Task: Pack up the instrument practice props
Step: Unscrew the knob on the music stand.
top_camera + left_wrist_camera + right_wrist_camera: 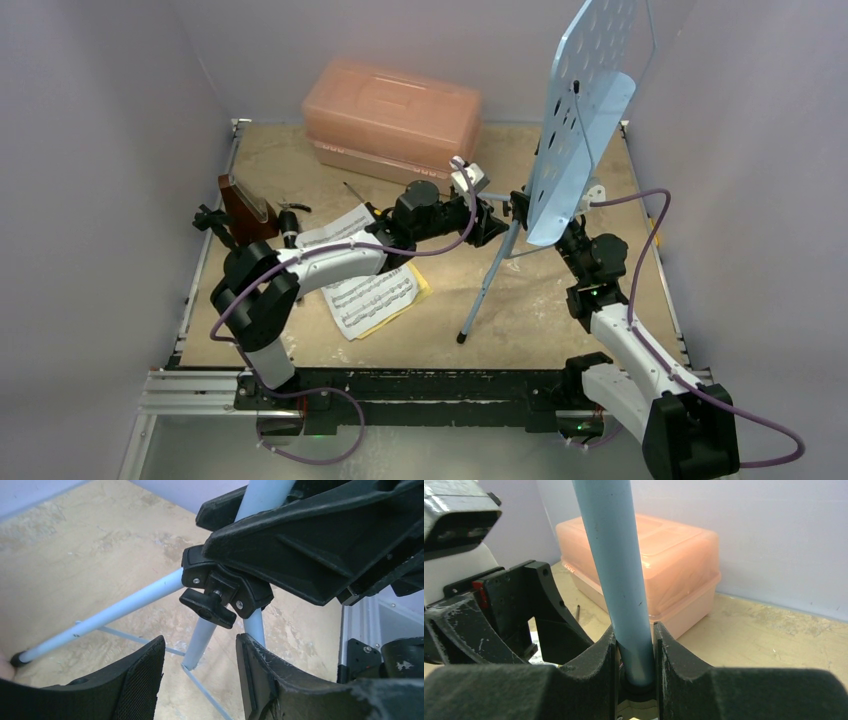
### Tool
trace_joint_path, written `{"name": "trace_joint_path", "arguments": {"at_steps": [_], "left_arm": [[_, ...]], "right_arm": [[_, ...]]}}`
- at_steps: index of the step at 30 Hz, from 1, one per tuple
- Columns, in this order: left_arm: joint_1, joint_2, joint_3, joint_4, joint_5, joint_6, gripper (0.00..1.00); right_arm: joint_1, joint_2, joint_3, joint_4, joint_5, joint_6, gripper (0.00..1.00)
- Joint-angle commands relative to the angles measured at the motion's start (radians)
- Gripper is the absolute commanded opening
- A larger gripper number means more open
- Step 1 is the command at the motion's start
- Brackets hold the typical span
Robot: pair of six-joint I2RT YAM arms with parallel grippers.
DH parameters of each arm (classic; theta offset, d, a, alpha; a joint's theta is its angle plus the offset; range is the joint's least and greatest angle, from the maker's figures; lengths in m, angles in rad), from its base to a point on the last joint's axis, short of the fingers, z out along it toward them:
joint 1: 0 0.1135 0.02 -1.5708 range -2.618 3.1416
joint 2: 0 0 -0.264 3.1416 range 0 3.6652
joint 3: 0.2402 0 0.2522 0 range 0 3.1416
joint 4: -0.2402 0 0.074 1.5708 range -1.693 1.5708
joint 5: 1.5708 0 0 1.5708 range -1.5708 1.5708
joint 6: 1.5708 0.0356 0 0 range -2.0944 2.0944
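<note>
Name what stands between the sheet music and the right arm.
A leg of the stand, slanting down to the table; the top view shows it.

One stand, one metronome, one case, two arms.

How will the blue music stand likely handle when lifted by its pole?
Probably top-heavy: the music stand is broad up top over thin legs, so it may tip or swing. The smooth round pole could twist between the right fingers. Thin tubing suggests it is light.
</note>
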State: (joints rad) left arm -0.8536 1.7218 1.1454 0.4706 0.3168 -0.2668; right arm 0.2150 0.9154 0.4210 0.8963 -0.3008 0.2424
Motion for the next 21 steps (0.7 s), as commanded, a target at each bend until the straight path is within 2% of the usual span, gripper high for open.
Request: {"name": "trace_joint_path", "arguments": {"at_steps": [1, 12, 21], "left_arm": [[-0.014, -0.049, 0.014, 0.068, -0.02, 0.102, 0.54], [-0.013, -0.04, 0.053, 0.105, -0.055, 0.124, 0.53], [-0.007, -0.034, 0.084, 0.109, -0.055, 0.092, 0.45]], "right_arm": [[0.007, 0.005, -0.001, 0.002, 0.008, 0.159, 0.05], [0.006, 0.012, 0.001, 0.006, 0.003, 0.162, 0.05], [0.007, 0.012, 0.001, 0.007, 0.0, 0.163, 0.05]]}}
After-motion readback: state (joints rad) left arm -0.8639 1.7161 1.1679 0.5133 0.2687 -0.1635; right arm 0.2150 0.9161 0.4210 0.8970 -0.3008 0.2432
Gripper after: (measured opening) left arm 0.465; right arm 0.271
